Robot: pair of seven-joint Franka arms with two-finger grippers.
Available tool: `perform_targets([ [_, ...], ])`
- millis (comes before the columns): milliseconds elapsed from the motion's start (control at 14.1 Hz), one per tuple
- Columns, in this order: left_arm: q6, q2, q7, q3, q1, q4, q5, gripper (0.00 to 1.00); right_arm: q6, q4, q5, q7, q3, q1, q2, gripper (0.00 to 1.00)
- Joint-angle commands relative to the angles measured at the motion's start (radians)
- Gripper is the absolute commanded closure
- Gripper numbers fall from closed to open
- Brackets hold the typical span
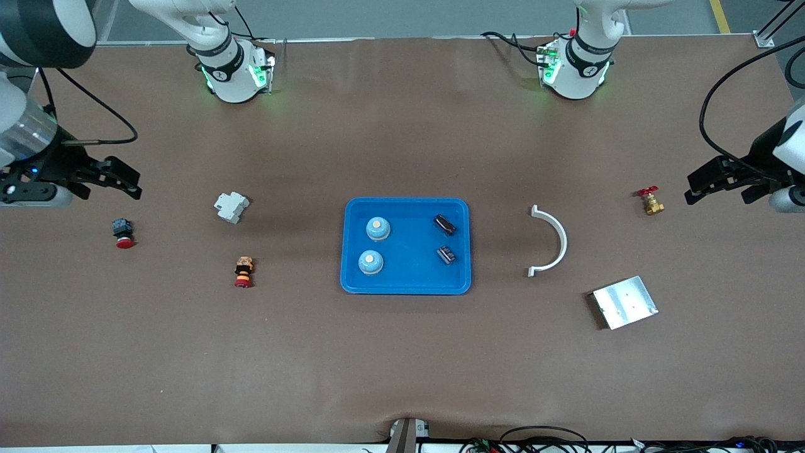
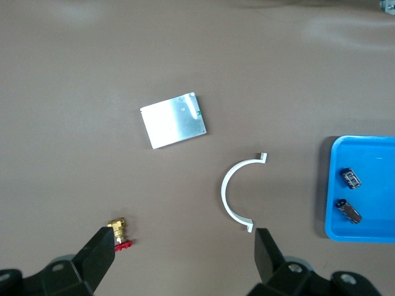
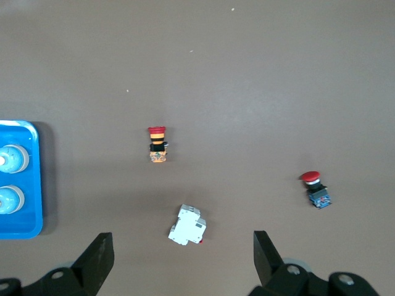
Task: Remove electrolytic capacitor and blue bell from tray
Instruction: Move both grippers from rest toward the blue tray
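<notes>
A blue tray (image 1: 409,245) lies at the table's middle. In it stand two light blue bells (image 1: 378,228) (image 1: 370,262) toward the right arm's end, and two black capacitors (image 1: 444,224) (image 1: 446,255) lie toward the left arm's end. My left gripper (image 1: 690,189) hangs open and empty over the left arm's end of the table, beside a brass valve (image 1: 651,201). The left wrist view shows that gripper (image 2: 184,237), the tray (image 2: 370,191) and both capacitors (image 2: 352,177) (image 2: 349,210). My right gripper (image 1: 135,184) (image 3: 182,236) is open and empty over the right arm's end, with both bells (image 3: 9,159) (image 3: 7,198) in its wrist view.
A white curved clip (image 1: 556,242) and a metal plate (image 1: 624,302) lie between the tray and the left arm's end. A white breaker (image 1: 231,206), a red-and-orange button (image 1: 244,272) and a red push button (image 1: 123,233) lie toward the right arm's end.
</notes>
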Motion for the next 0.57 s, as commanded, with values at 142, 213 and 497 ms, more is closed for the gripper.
perform_targets([
  [142,-0.019,-0.003,-0.219,-0.045,-0.003,0.008,-0.011,0.00,0.070,-0.102,-0.005,0.217,-0.007,0.121,-0.033,0.00],
  [213,-0.019,0.007,-0.272,-0.071,-0.003,0.007,-0.011,0.00,0.081,-0.107,-0.005,0.242,-0.007,0.146,-0.023,0.00],
  [497,-0.019,0.075,-0.390,-0.140,-0.029,0.005,0.001,0.00,0.156,-0.105,-0.006,0.433,-0.007,0.250,0.058,0.00],
])
